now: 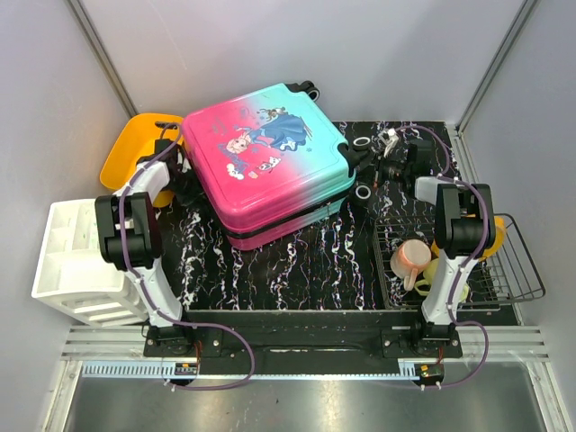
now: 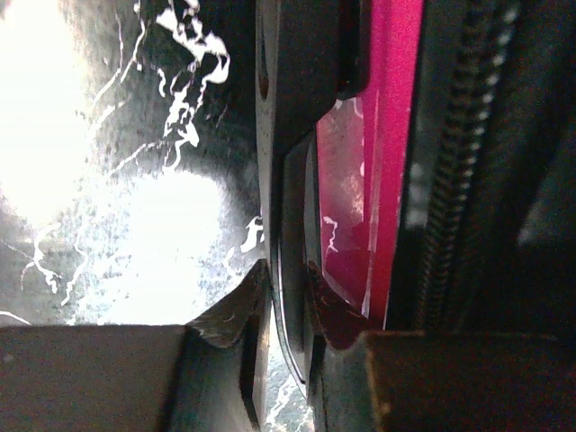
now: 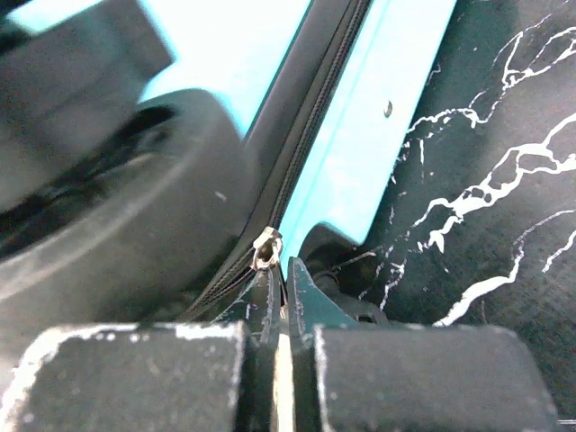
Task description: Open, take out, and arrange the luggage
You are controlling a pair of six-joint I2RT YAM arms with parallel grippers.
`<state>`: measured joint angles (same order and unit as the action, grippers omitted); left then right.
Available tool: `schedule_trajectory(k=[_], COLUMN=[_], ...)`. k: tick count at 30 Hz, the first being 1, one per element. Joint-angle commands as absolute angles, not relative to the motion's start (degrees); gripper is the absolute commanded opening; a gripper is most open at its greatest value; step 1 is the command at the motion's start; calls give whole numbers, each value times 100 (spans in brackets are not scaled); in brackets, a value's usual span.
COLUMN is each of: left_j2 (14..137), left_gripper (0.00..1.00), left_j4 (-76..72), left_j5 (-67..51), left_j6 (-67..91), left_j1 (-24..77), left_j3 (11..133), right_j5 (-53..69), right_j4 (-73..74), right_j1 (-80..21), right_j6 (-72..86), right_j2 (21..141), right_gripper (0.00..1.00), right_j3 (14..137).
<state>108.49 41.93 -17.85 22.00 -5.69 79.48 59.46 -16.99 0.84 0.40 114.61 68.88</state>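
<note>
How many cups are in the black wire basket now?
2 in the black wire basket: a pink cup at its left end, a pale yellow cup beside it; an orange-yellow plate is partly behind the right arm, which may hide more.

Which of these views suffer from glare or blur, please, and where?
Left wrist: white glare washes out the table at left, and the suitcase edge is soft. Right wrist: the wheel is blurred, the zipper pull sharp. Top external: evenly lit, sharp, no glare.
</note>
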Motion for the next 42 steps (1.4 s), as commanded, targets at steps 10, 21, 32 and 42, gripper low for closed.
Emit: schedule_trajectory(k=[10, 21, 32, 42], left_j2=[11460, 11760, 10399, 9633], left_gripper=[0, 35, 88, 91], left_j4=[2927, 2944, 3006, 2225], left_j5=[-2382, -2618, -3427, -4366], left_j6=[1046, 1107, 1310, 2011], left_j1=[140, 220, -773, -835], left_j3=[8771, 9667, 9721, 8729], right_j5=[5309, 4939, 4816, 4851], right_j4=[-3464, -3445, -2646, -2382], right_j1=[53, -431, -281, -474], right_j6=[1706, 1767, 756, 185], right_j2=[12418, 12499, 11426, 11127], right_gripper=[0, 0, 1, 65], right_j3=[8647, 8702, 7884, 7603])
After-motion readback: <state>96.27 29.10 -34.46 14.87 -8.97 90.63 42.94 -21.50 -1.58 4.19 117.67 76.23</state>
